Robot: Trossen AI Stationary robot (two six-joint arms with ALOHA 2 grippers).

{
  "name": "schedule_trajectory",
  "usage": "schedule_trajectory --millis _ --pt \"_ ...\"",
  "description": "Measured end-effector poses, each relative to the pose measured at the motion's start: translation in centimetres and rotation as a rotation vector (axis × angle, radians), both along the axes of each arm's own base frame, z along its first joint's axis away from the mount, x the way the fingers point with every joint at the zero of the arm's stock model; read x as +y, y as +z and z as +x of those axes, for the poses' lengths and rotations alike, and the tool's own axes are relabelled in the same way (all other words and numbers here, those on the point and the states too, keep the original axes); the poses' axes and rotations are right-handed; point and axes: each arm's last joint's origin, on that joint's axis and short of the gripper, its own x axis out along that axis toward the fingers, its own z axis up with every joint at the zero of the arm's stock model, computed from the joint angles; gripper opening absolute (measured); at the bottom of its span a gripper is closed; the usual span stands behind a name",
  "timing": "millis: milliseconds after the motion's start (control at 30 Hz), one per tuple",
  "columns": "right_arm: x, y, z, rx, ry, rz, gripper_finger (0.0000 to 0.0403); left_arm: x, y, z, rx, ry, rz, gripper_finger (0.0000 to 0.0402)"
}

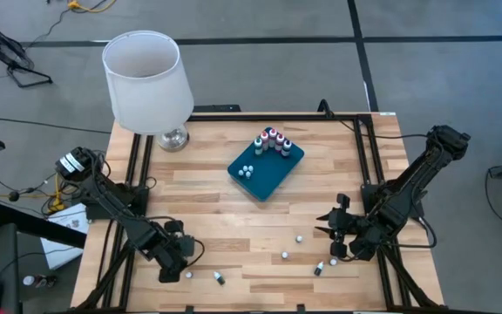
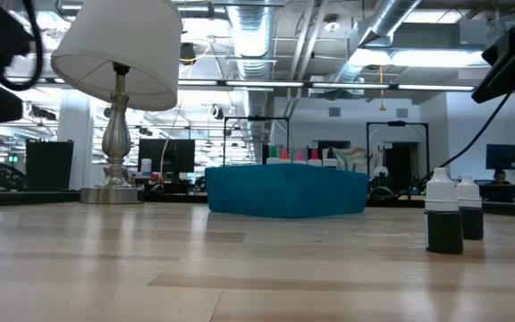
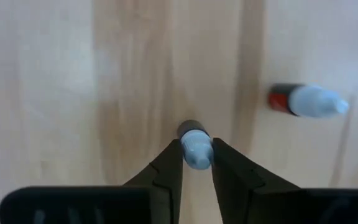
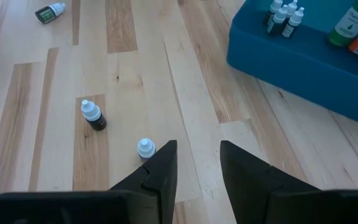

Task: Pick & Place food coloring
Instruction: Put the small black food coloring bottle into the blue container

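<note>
The left gripper (image 3: 197,163) is low at the table's (image 1: 234,222) near left edge, its fingers pinching the white cap of an upright food coloring bottle (image 3: 195,147); a red-bodied bottle (image 3: 306,101) stands upright nearby. This looks like the grasp step; next the fingers open again. Other bottles already stand in the teal tray (image 1: 273,174). The right gripper (image 4: 196,163) hovers with fingers apart, holding nothing, near loose bottles (image 4: 93,115) at the near right

Work area: open-plan room.
Grey floor (image 1: 268,22) with dark tape lines; exposed ceiling ducts (image 2: 266,22); monitors (image 2: 168,156) behind.
</note>
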Motion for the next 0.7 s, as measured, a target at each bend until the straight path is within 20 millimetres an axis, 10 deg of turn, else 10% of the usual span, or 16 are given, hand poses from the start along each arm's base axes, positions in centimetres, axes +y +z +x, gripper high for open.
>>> schedule_trajectory --millis 367,700 --pt "0.0 0.0 0.0 0.004 0.002 -0.003 0.0111 4.8 0.4 3.4 0.038 0.063 0.043 0.0068" --pt "0.0 0.0 -0.1 0.011 0.023 -0.019 0.0111 10.0 5.2 8.9 -0.132 0.07 0.06 0.0063"
